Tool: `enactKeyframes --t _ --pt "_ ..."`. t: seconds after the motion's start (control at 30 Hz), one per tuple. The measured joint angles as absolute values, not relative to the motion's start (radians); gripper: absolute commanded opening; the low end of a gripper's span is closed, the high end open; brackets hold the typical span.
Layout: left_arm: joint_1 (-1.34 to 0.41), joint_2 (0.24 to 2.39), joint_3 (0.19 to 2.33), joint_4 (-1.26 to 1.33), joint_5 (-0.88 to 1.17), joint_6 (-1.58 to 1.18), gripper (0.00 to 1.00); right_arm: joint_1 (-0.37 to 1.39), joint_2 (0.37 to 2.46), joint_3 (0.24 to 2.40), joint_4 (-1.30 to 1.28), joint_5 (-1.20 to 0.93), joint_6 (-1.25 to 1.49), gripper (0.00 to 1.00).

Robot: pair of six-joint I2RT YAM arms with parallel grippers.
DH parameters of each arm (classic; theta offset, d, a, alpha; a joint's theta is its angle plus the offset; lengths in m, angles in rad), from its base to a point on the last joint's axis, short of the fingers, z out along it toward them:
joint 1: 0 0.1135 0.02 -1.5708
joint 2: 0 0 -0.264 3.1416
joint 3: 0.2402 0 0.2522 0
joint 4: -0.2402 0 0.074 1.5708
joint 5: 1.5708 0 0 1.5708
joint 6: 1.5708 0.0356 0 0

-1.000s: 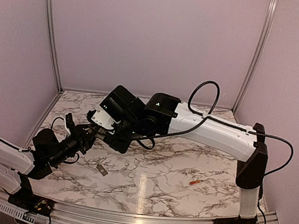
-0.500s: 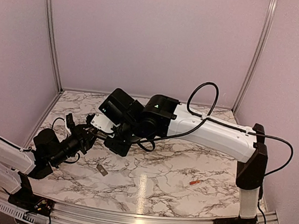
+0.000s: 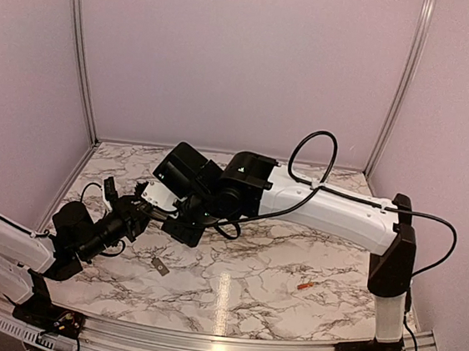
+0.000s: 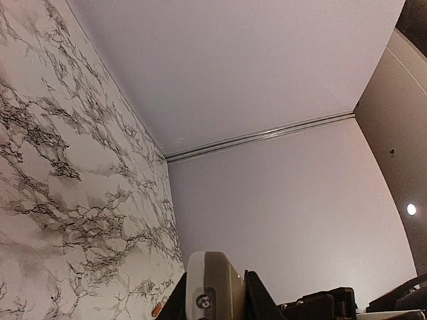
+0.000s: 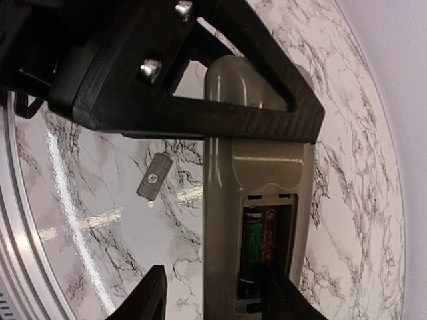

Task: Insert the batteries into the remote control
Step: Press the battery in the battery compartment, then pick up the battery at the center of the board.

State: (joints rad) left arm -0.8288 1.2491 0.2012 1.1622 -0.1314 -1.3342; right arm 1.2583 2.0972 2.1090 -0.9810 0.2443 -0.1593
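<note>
My left gripper (image 3: 136, 210) is shut on the remote control (image 5: 230, 200) and holds it off the table, grey-beige back up. Its black finger (image 5: 200, 107) crosses the remote's top end. The battery recess (image 5: 267, 257) is uncovered, and a dark green battery (image 5: 250, 257) lies in its left slot. My right gripper (image 5: 213, 301) is open over the recess end; one finger is clear of the remote's left side, the other overlaps the recess. The orange-red battery (image 3: 305, 286) lies on the table to the right. The left wrist view shows the remote's end (image 4: 213, 287) between my fingers.
A small flat grey cover piece (image 3: 160, 266) lies on the marble table below the grippers, also in the right wrist view as the cover (image 5: 155, 175). The right arm (image 3: 332, 207) stretches across the middle. Walls close the back and sides.
The right wrist has edged a little left and down toward the left gripper. The left arm, remote, cover and orange battery have stayed put.
</note>
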Motion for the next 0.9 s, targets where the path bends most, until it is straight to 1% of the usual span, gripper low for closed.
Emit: enactKeyframes --t 0.07,0.13,0.2,0.27,0.3,0.33,0.53,0.7,0.8,0.9 --pt "-0.829 1.246 0.201 1.164 -0.129 -1.319 0.00 1.257 2.094 2.102 -0.972 0.233 -0.157 0.64" --pt "-0.829 1.245 0.201 1.167 -0.123 -1.305 0.00 1.252 2.075 2.074 -0.949 0.215 -0.151 0.73" --pt "-0.829 1.245 0.201 1.170 -0.116 -1.288 0.00 1.251 2.030 2.022 -0.920 0.190 -0.142 0.81" --pt "-0.829 1.244 0.201 1.169 -0.107 -1.270 0.00 1.245 1.968 1.972 -0.888 0.165 -0.132 0.93" --pt "-0.829 1.244 0.201 1.169 -0.102 -1.262 0.00 1.239 1.932 1.947 -0.872 0.152 -0.127 0.97" --pt "-0.829 1.244 0.201 1.169 -0.094 -1.249 0.00 1.230 1.883 1.917 -0.846 0.133 -0.125 0.98" --pt "-0.829 1.243 0.201 1.184 -0.018 -1.169 0.00 1.179 1.668 1.774 -0.732 0.111 -0.091 0.99" --pt "-0.829 1.243 0.210 1.191 0.074 -1.088 0.00 1.127 1.555 1.641 -0.701 0.088 -0.056 0.98" --pt "-0.829 1.243 0.225 1.190 0.116 -1.056 0.00 1.087 1.513 1.556 -0.717 0.089 -0.031 0.94" --pt "-0.829 1.241 0.231 1.183 0.148 -1.036 0.00 1.045 1.493 1.470 -0.763 0.096 0.007 0.92"
